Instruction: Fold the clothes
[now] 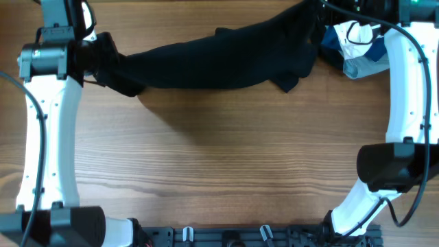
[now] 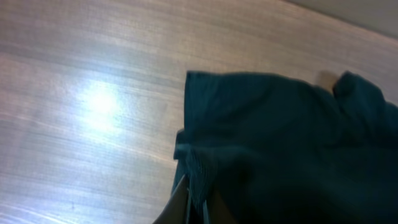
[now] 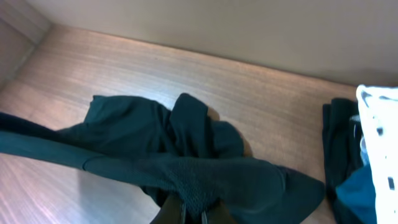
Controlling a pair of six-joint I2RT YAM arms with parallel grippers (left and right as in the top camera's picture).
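Observation:
The black garment (image 1: 212, 62) is stretched in a long band across the far side of the table, between my two grippers. My left gripper (image 1: 103, 58) is shut on its left end; in the left wrist view the fabric (image 2: 280, 143) is pinched between the fingertips (image 2: 199, 208). My right gripper (image 1: 319, 17) is shut on the right end near the back edge; in the right wrist view the cloth (image 3: 161, 143) bunches at the fingertips (image 3: 194, 214). Part of the garment hangs loose below the band (image 1: 288, 81).
A pile of other clothes, white with black stripes and light blue (image 1: 357, 48), lies at the back right, also seen in the right wrist view (image 3: 373, 137). A wall runs behind the table (image 3: 249, 25). Bare wooden tabletop (image 1: 219, 151) fills the middle and front.

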